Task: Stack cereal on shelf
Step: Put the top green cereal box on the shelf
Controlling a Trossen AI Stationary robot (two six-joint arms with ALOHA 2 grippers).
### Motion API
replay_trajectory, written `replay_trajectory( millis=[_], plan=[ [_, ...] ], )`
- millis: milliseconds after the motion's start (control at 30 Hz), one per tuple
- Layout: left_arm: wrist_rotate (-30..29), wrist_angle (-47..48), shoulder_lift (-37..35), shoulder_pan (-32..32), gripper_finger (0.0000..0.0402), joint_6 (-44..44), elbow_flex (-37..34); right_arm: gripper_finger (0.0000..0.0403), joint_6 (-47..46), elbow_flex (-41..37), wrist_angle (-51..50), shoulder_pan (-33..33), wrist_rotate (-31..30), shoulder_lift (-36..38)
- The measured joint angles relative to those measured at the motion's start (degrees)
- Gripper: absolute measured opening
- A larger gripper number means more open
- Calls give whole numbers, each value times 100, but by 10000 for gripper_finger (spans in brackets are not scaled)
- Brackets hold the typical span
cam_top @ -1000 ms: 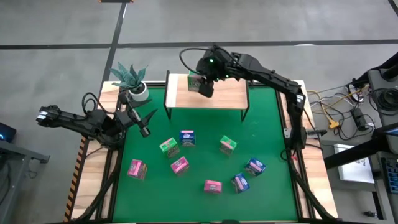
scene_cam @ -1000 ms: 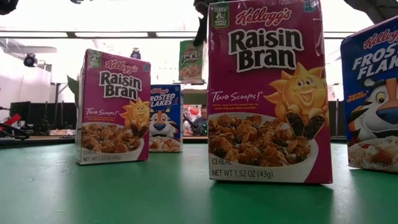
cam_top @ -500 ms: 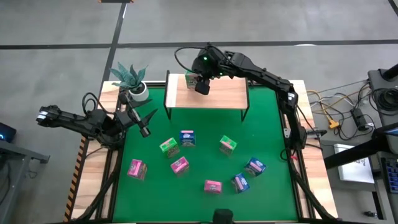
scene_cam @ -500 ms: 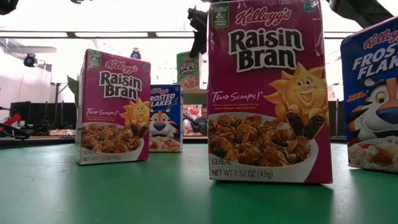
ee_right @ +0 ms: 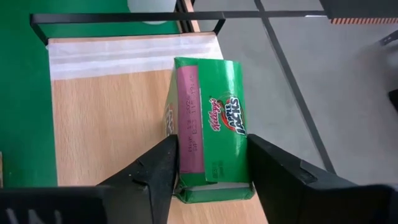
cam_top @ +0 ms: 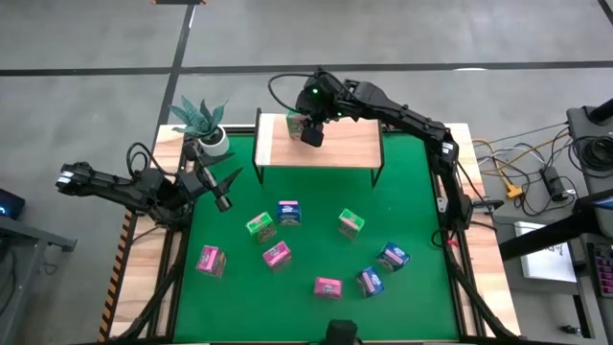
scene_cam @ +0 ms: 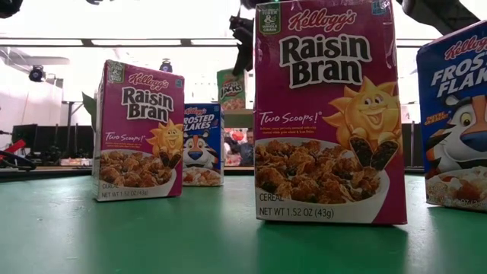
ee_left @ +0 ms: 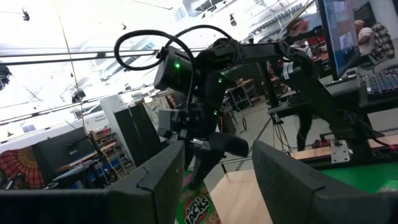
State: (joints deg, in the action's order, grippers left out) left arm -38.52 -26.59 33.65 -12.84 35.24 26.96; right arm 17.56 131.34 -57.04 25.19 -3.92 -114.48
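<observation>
Apple Jacks box (ee_right: 208,143) is flanked by right gripper (ee_right: 208,171) on shelf (cam_top: 345,146) far-left corner; grip state can't be told; box should be seated flat before retracting straight up.

Large pink box (scene_cam: 329,114): "Kellogg's Raisin Bran", "Two Scoops!", "CEREAL", "NET WT 1.52 OZ (43g)"; a small green "WHOLE GRAIN" badge at its top corner, its finer print too small to read.
Smaller pink box (scene_cam: 138,131): "Kellogg's Raisin Bran", "Two Scoops!"; bottom print too small to read.
Blue box behind it (scene_cam: 204,144): "Kellogg's Frosted Flakes".
Blue box at the picture's edge (scene_cam: 453,114): "Kellogg's", "FROS… FLAK…", cut off by the frame.
Green box on the shelf (ee_right: 211,140): "Kellogg's Apple Jacks" in the right wrist view; "JACKS" alone legible in the low and left wrist views.
Pink side panel of that green box: print unreadable.
</observation>
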Motion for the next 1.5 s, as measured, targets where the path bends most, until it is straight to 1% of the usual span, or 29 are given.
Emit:
replay_trajectory(
  millis=[200,333,467,600,700,800,967,1067,1167,1233,1300,1433,1500],
  plan=[
    [2,0,0,0,173,-1,0,230,19,-23,25,0,-13,-7],
    [2,0,0,0,173,0,0,247,4,96,25,-2,-60,24],
    [2,0,0,0,173,0,0,250,-169,277,-6,-18,-63,200],
    [2,0,0,-1,173,0,0,241,-486,334,-40,-68,-63,511],
    [2,0,2,0,173,0,0,224,-646,334,-260,-126,-64,772],
    [3,0,2,0,173,0,0,195,-729,338,-804,-136,-58,990],
    [4,2,2,-2,173,0,0,118,-951,166,-1610,-125,-66,1029],
    [3,2,2,0,173,-2,0,69,-961,-260,-1567,-131,-61,1003],
    [4,3,2,-2,173,-6,0,29,-964,-885,-1185,-131,-62,1005],
    [4,4,8,0,173,-13,0,14,-954,-1320,-723,-129,-63,1005],
    [4,4,25,0,173,-20,0,12,-901,-1675,-168,-116,-109,1005],
    [4,4,64,-2,173,-22,0,12,-616,-2170,757,-116,-741,1010],
    [4,4,74,0,173,-22,0,12,-478,-2299,1092,-109,-814,1010]
  ],
)
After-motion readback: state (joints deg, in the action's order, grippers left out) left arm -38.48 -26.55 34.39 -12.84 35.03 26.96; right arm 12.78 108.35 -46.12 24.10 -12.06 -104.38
